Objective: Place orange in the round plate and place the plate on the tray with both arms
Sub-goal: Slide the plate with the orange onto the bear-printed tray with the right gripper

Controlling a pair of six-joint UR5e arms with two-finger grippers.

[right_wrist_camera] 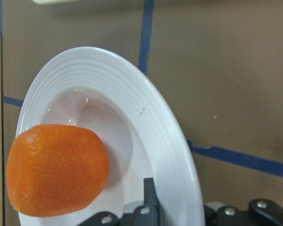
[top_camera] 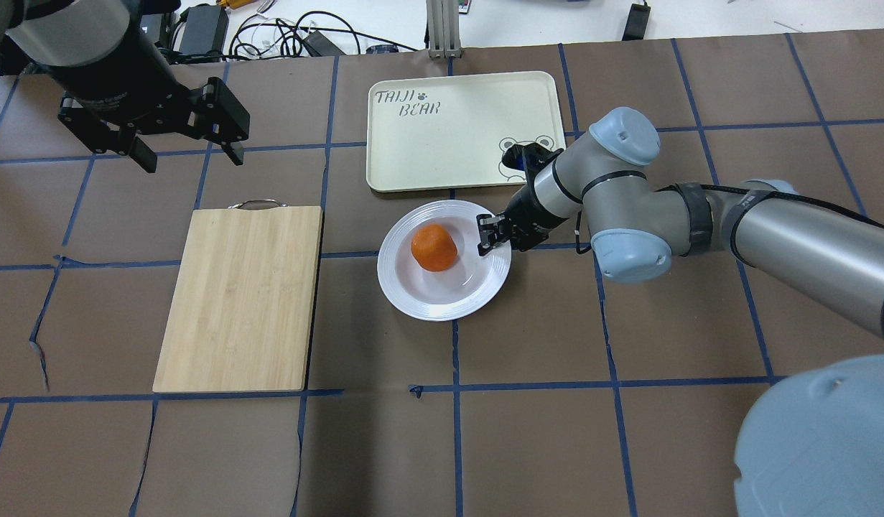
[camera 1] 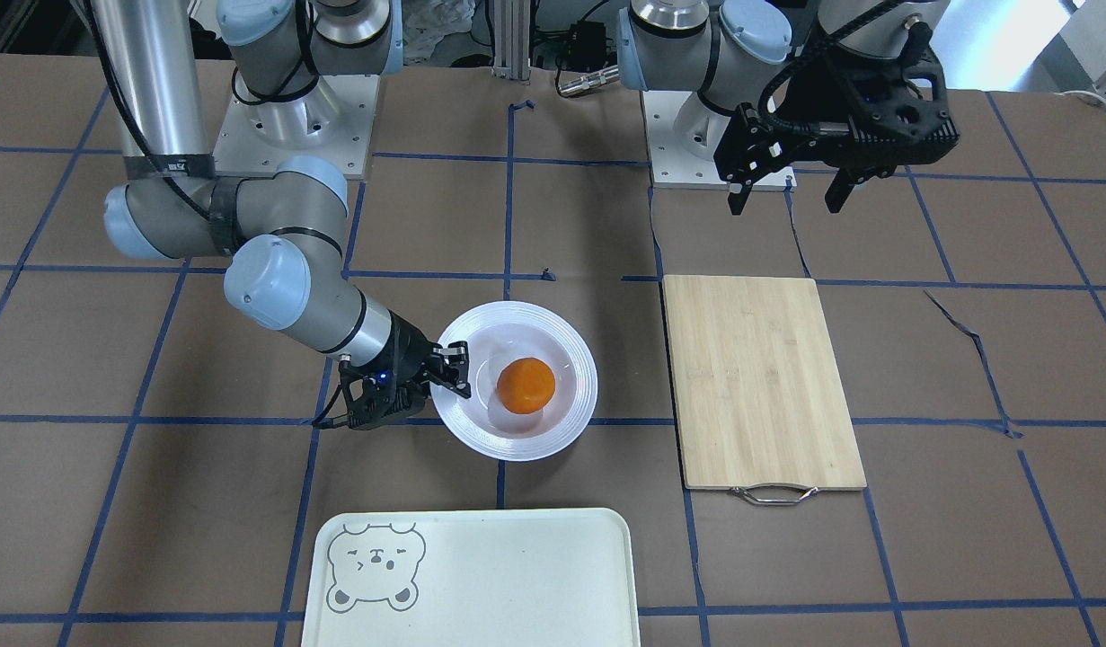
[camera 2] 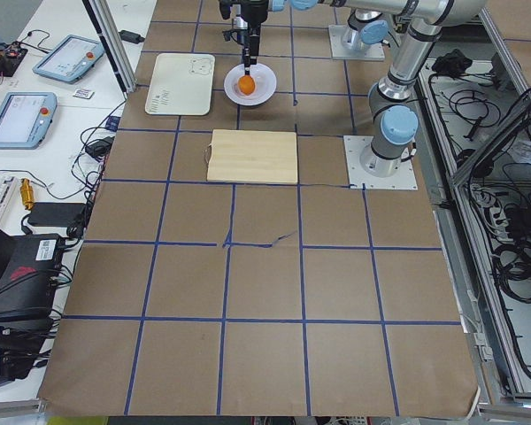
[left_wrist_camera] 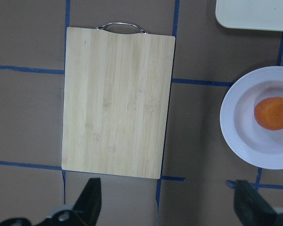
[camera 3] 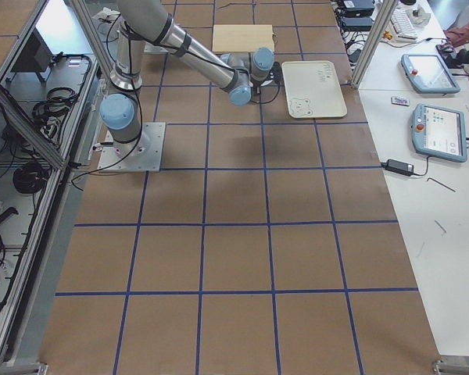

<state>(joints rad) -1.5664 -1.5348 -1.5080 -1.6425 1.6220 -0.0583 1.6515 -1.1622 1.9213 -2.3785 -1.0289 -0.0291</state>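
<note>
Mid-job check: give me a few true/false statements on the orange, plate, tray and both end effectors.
1. The orange lies in the round plate. True.
2. The round plate is on the tray. False: it rests on the table, short of the tray.
3. The left end effector is open and holds nothing. True.
4. The right end effector grips the orange. False: it is at the plate's rim, apart from the orange.
5. The cutting board touches the plate. False: a gap of table separates them.
</note>
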